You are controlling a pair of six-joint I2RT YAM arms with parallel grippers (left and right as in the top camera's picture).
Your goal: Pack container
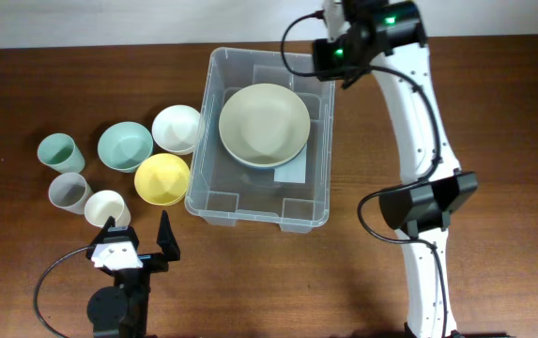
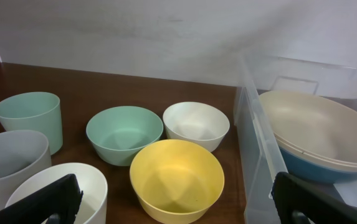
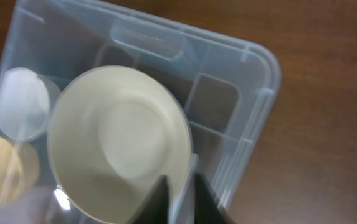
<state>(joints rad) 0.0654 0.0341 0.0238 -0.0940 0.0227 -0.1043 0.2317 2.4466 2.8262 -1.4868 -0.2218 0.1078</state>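
Observation:
The clear container (image 1: 207, 202) stands mid-table and also shows in the left wrist view (image 2: 256, 162) and the right wrist view (image 3: 262, 74). Inside it a large beige bowl (image 1: 264, 124) rests on a blue bowl (image 2: 315, 171). A pale label (image 1: 294, 175) shows on the container's base. My right gripper (image 1: 328, 70) hovers over the container's far right corner. Its fingers (image 3: 179, 193) are nearly together, above the beige bowl's rim (image 3: 119, 143). My left gripper (image 1: 140, 239) is open and empty, raised above the table near the front edge. Its fingers (image 2: 175, 193) are in front of the yellow bowl.
Left of the container stand a yellow bowl (image 1: 162, 178), a white bowl (image 1: 176, 129) and a mint bowl (image 1: 125, 146). Further left are a mint cup (image 1: 58, 151), a grey cup (image 1: 69, 192) and a white cup (image 1: 107, 207). The white cup is right by my left finger.

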